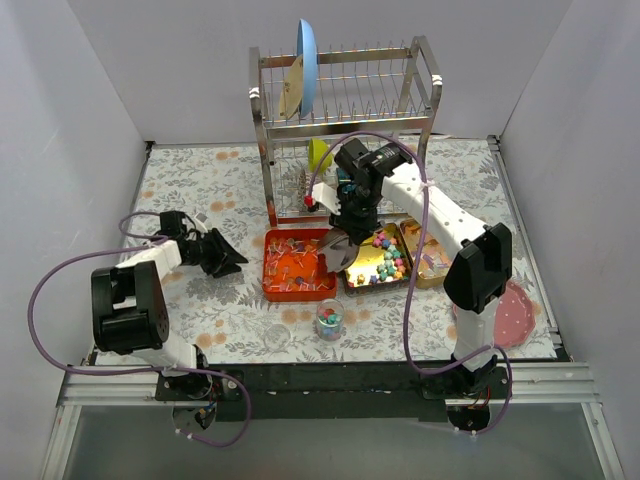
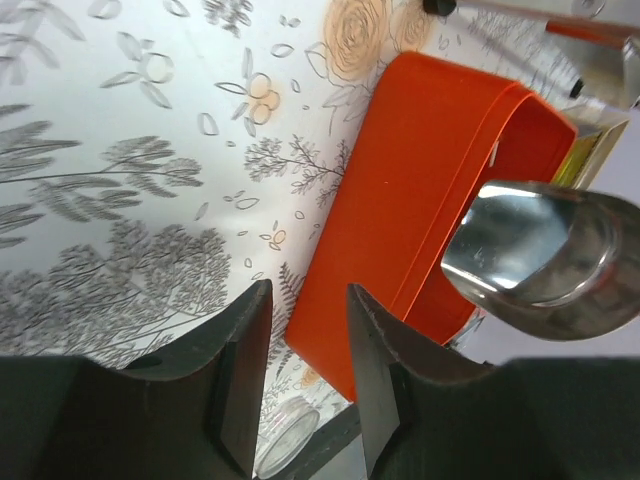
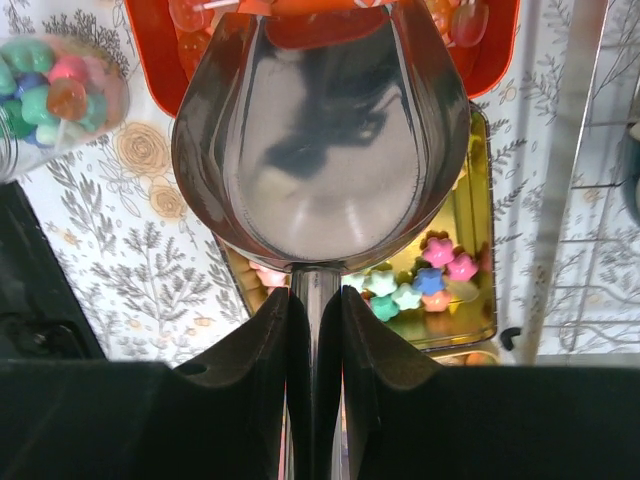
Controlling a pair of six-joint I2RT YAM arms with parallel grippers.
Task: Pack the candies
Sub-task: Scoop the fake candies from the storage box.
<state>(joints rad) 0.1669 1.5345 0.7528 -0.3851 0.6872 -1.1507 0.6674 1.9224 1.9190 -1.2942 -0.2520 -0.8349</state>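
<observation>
My right gripper (image 3: 315, 300) is shut on the handle of a steel scoop (image 3: 320, 140), which is empty. In the top view the scoop (image 1: 338, 250) hangs over the seam between the orange tray (image 1: 275, 285) and the gold tin (image 1: 362, 283). Bright star-shaped candies (image 1: 385, 258) lie in the gold tin and show under the scoop (image 3: 415, 290). A small clear glass (image 1: 329, 319) in front of the trays holds more candies (image 3: 50, 90). My left gripper (image 1: 226, 262) is open and empty, left of the orange tray (image 2: 400, 190).
A steel dish rack (image 1: 345, 100) with a blue plate (image 1: 306, 52) stands at the back. A second tin (image 1: 432, 262) sits right of the gold one. A pink plate (image 1: 510, 315) lies at the right. A clear lid (image 1: 277, 336) lies left of the glass.
</observation>
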